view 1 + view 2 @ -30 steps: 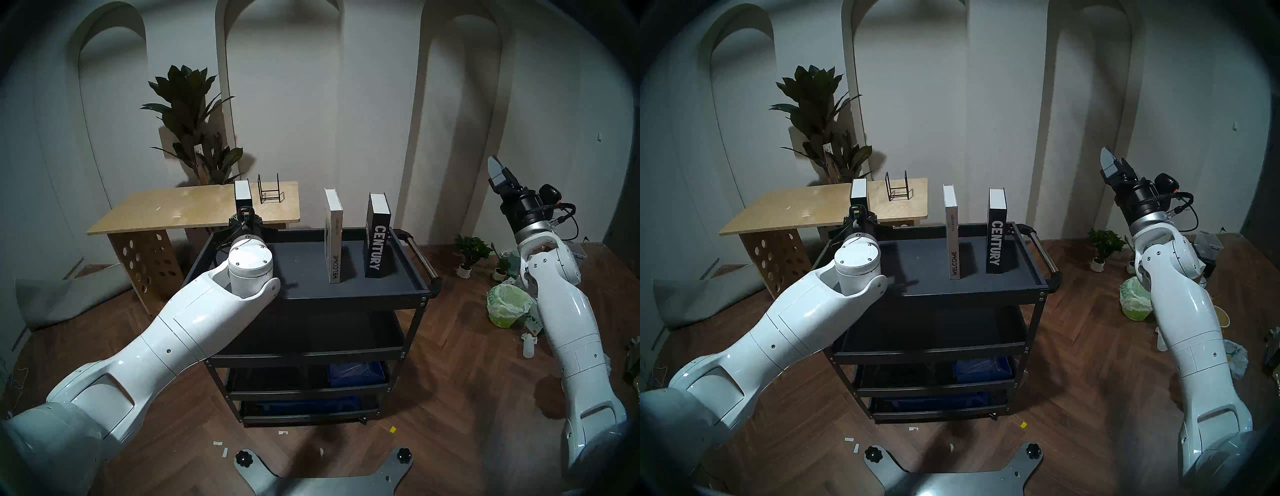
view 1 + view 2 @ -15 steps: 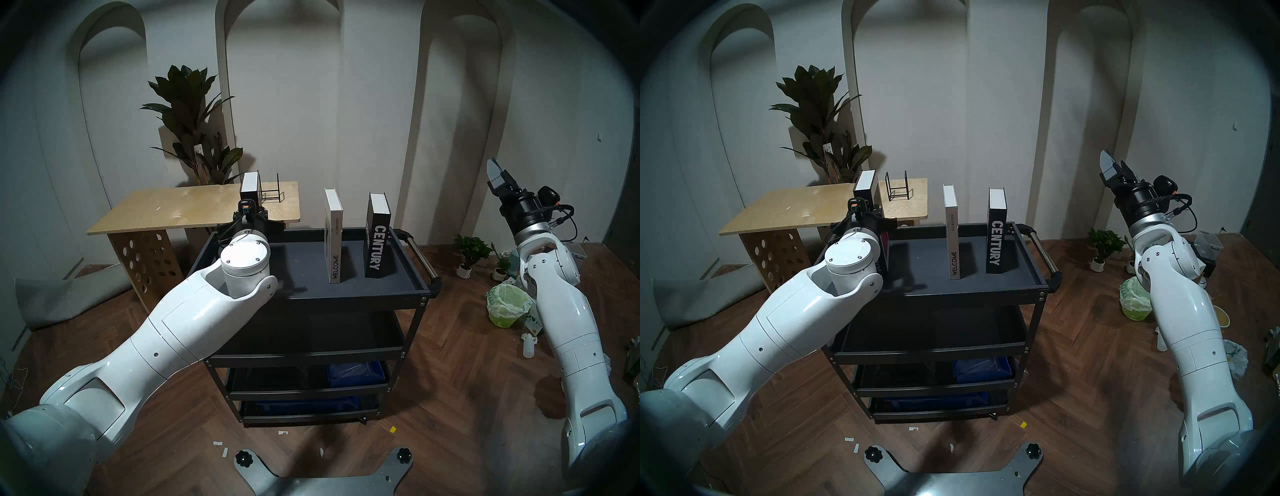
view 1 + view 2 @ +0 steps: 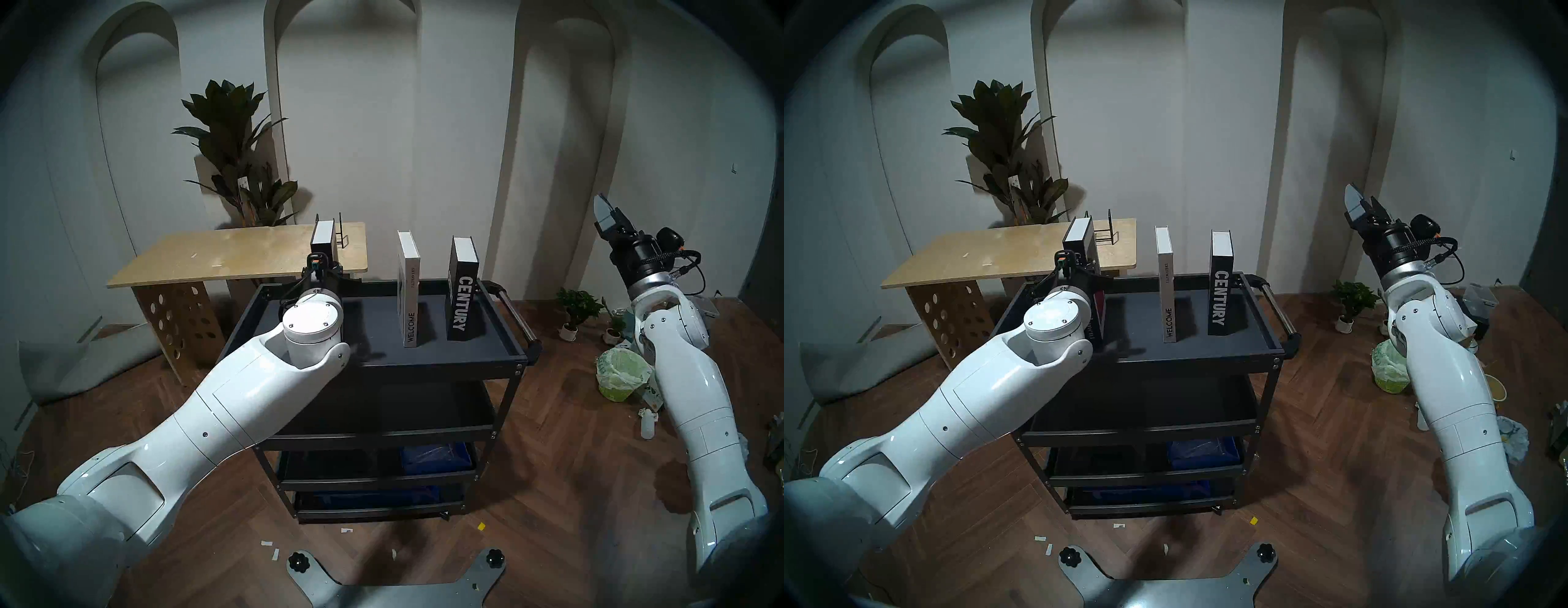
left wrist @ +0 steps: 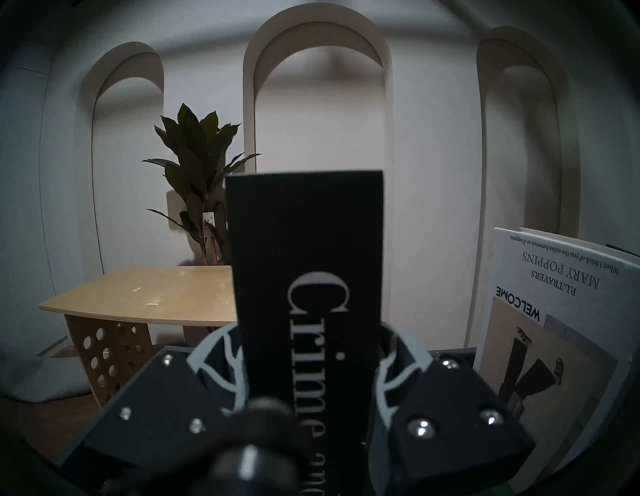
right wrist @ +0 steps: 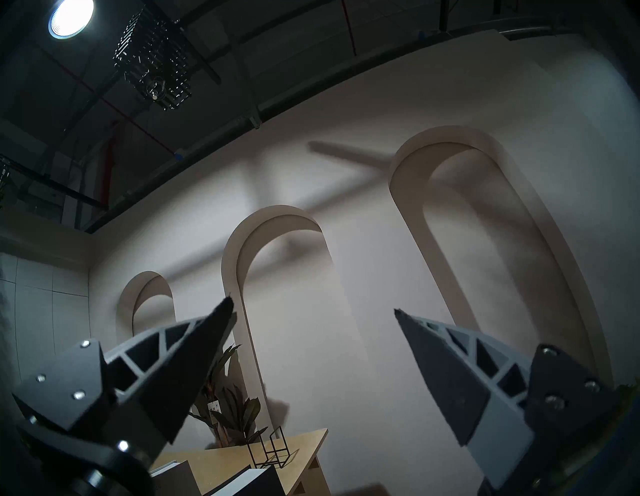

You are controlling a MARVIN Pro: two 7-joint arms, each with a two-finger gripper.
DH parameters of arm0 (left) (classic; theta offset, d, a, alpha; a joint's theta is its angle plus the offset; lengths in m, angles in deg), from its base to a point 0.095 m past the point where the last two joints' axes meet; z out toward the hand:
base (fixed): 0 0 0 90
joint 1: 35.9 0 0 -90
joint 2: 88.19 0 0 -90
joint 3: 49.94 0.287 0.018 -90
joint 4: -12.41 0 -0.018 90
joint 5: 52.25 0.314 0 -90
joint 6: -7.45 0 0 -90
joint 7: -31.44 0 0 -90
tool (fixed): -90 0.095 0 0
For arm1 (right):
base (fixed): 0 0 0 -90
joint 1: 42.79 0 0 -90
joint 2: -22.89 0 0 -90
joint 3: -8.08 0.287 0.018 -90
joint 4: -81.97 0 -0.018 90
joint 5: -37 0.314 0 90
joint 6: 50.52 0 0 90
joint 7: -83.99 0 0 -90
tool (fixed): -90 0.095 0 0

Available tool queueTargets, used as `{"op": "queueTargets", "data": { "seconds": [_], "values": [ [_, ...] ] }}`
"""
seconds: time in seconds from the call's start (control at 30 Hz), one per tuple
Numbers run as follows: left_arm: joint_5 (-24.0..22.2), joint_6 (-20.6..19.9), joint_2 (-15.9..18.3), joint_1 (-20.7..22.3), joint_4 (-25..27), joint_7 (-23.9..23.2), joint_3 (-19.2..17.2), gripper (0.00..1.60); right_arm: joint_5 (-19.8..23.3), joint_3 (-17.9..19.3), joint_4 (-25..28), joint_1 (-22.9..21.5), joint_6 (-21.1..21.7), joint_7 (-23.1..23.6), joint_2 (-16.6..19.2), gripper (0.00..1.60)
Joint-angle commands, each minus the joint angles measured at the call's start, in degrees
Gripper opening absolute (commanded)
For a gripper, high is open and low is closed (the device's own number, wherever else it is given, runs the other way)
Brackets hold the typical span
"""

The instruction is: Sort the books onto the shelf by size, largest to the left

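Reading downward along its spine in pale serif letters, "Crime" and part of "and" mark the tall black hardback (image 4: 306, 263) clamped upright between the grey fingers (image 4: 221, 367) of the left pincer (image 4: 311, 367). Head views show this book (image 3: 1079, 237) at the left end of the flat dark grey rimmed top tray of the black metal cart (image 3: 428, 354); whether its foot touches the tray cannot be told. A slim white hardback (image 3: 408, 293) stands upright mid-tray, spine lettered "WELCOME"; its cover (image 4: 561, 311) carries "P.L.TRAVERS" and "MARY POPPINS", seen upside down. Well apart to its right stands a shorter, thick black hardback (image 3: 460, 297) with "CENTURY" in bold white capitals. Off to the cart's right, the raised right pincer (image 5: 313, 315) is spread wide, holding nothing.
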Motion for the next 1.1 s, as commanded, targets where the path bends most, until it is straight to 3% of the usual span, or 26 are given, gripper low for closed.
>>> {"op": "queueTargets", "data": {
  "seconds": [0.0,0.77,0.8,0.83,0.93,0.97,1.03,1.07],
  "values": [
    [0.7,1.0,-1.9,2.9,0.6,-0.3,-0.5,0.0,0.0,0.5,1.2,-0.3,-0.6,-0.3,0.0,1.6],
    [2.0,0.2,-4.0,3.3,-2.9,0.7,0.8,0.0,-0.4,1.4,2.1,0.3,-0.9,-0.7,0.0,1.6],
    [2.0,0.1,-4.0,3.2,-2.8,0.7,0.8,0.07,-0.6,1.4,2.1,0.3,-1.0,-0.7,0.1,1.6],
    [2.0,0.1,-4.0,3.2,-2.7,0.7,0.8,0.38,-0.5,1.4,2.1,0.4,-1.0,-0.7,0.1,1.6],
    [1.9,-0.1,-3.8,3.0,-2.2,0.9,0.7,0.78,-0.5,1.6,2.2,0.5,-0.9,-0.7,0.1,1.6],
    [1.9,-0.2,-3.8,3.0,-2.1,0.9,0.7,1.12,-0.5,1.6,2.3,0.5,-0.9,-0.8,0.1,1.6],
    [1.8,-0.3,-3.7,2.9,-1.9,0.9,0.7,1.2,-0.5,1.7,2.3,0.6,-0.9,-0.8,0.1,1.6],
    [1.8,-0.5,-3.6,2.7,-1.6,1.0,0.6,1.42,-0.5,1.8,2.4,0.7,-0.8,-0.7,0.1,1.6]
  ]
}}
